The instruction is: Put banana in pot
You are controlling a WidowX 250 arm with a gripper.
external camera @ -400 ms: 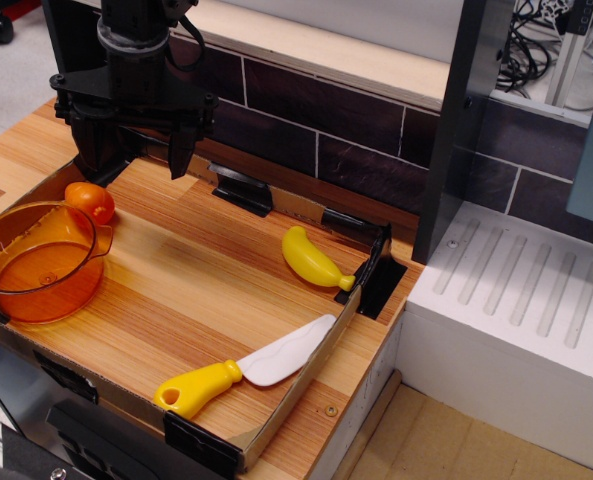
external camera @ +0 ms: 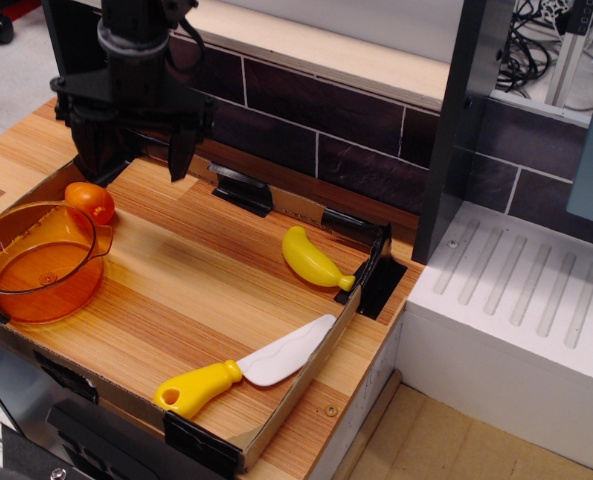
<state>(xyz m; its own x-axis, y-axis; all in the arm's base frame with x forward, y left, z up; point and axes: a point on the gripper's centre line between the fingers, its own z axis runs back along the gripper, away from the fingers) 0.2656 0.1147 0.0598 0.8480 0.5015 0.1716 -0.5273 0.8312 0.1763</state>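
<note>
Jaws apart, your gripper (external camera: 136,160) empty behind pot (external camera: 38,262) | banana (external camera: 312,259) well right of pot | no writing legible

The robot arm comes down from the top edge of the view, near the back left corner of the bench. Its body is black and stands almost vertical. The gripper (external camera: 136,160) hangs at its lower end and points straight down. The two fingers (external camera: 181,150) are dark and stand apart, with a clear gap between them, and nothing is between them. The fingertips are above the bench surface, not touching it.
</note>
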